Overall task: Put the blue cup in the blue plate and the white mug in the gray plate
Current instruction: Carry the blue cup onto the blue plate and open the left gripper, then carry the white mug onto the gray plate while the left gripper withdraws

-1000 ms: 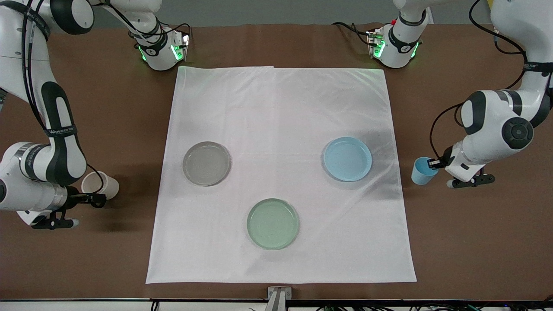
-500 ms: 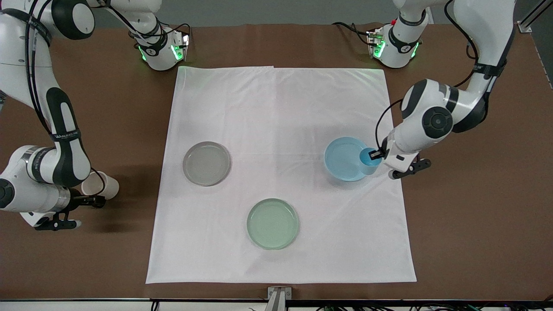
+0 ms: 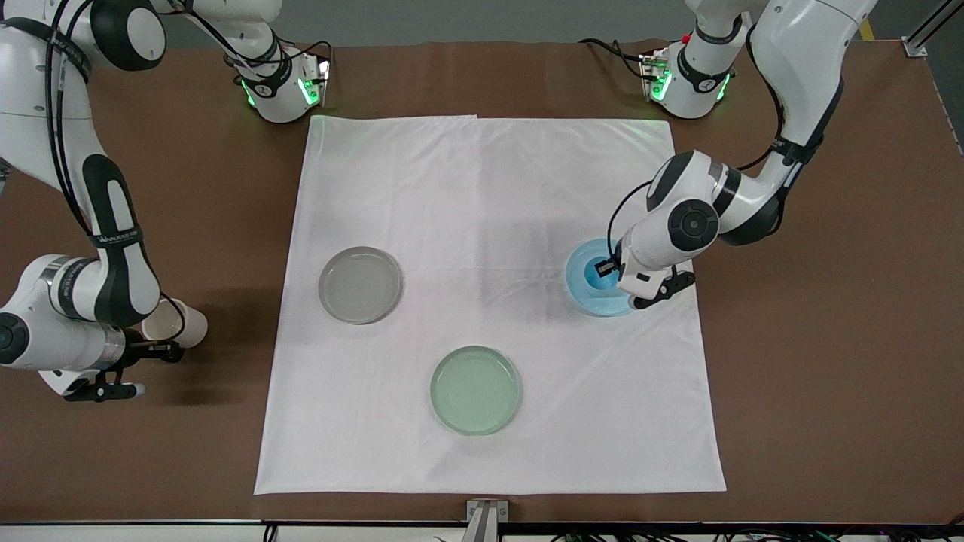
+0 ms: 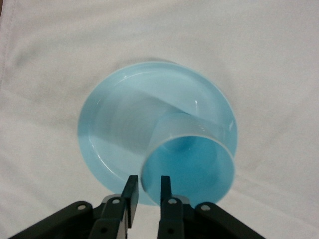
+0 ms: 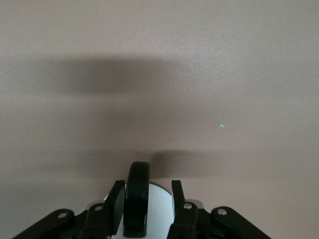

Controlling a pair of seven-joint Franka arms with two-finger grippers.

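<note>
Left pincer (image 3: 607,267) sits right of frame centre in the front view, over the blue plate (image 3: 584,290), fingers nearly closed and opening around the rim wall of the blue cup (image 3: 601,275). Left wrist view confirms it: one finger (image 4: 130,193) outside the cup (image 4: 192,162), the other inside, cup upright and above the blue plate (image 4: 119,134), toward one side of it; can't tell if the base touches the plate. Right pincer (image 3: 154,348) is at the lower left of the frame, over bare brown desk (image 3: 828,376) off the white cloth (image 3: 489,188). Its fingers bracket the black handle (image 5: 136,196) of the white mug (image 3: 175,321), narrow gap, closed on it; mug tilted, mouth facing the camera; can't tell whether it's lifted or resting. Gray plate (image 3: 360,284) is left of centre on the cloth, well apart from the mug. Pale green plate (image 3: 475,390) is at lower centre, nearer the camera than both other plates.
</note>
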